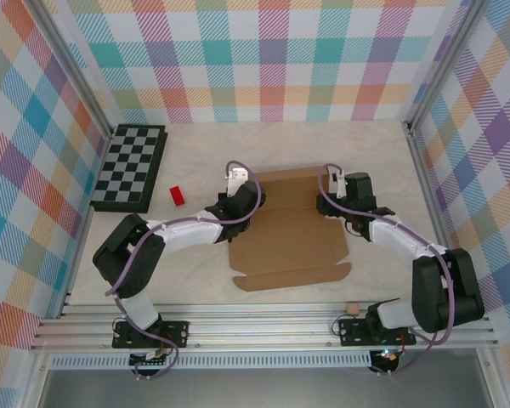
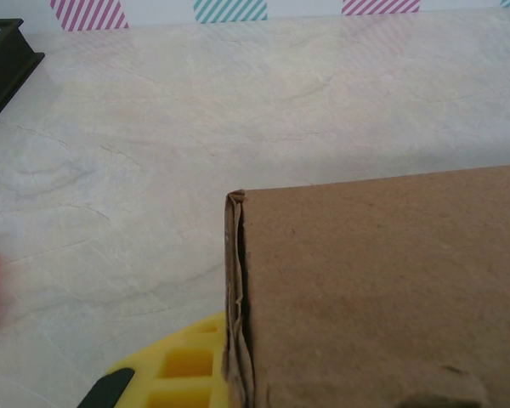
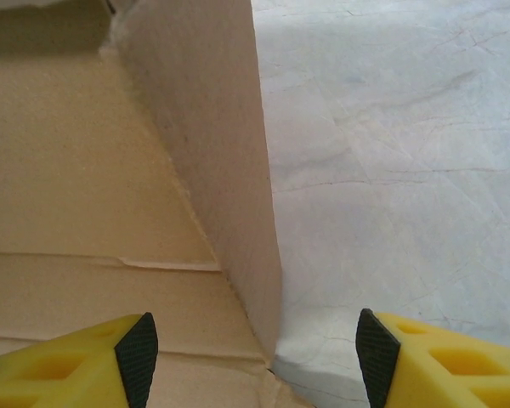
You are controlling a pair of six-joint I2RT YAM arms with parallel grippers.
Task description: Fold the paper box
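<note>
**Half-folded paper box sitting mid-tabletop, one arm on each side**

The pale marbled tabletop (image 1: 263,140) has the paper box (image 1: 285,246) around its middle – brown cardboard, base flat, the slotted front flap lying open toward the near edge and the side walls standing up. The black-and-grey chessboard (image 1: 130,167) is off in the far left corner, well apart from it. The left gripper (image 1: 237,182) is at the box's far left corner, jaws pressed together on the doubled-up edge of the left wall as far as the wrist view shows. The right gripper (image 3: 253,344) is at the far right corner with its jaws spread wide – the upright right wall stands between them, touching neither. A small red block (image 1: 178,195) lies between chessboard and box, and a tiny cardboard scrap (image 1: 353,306) sits by the near edge.
</note>
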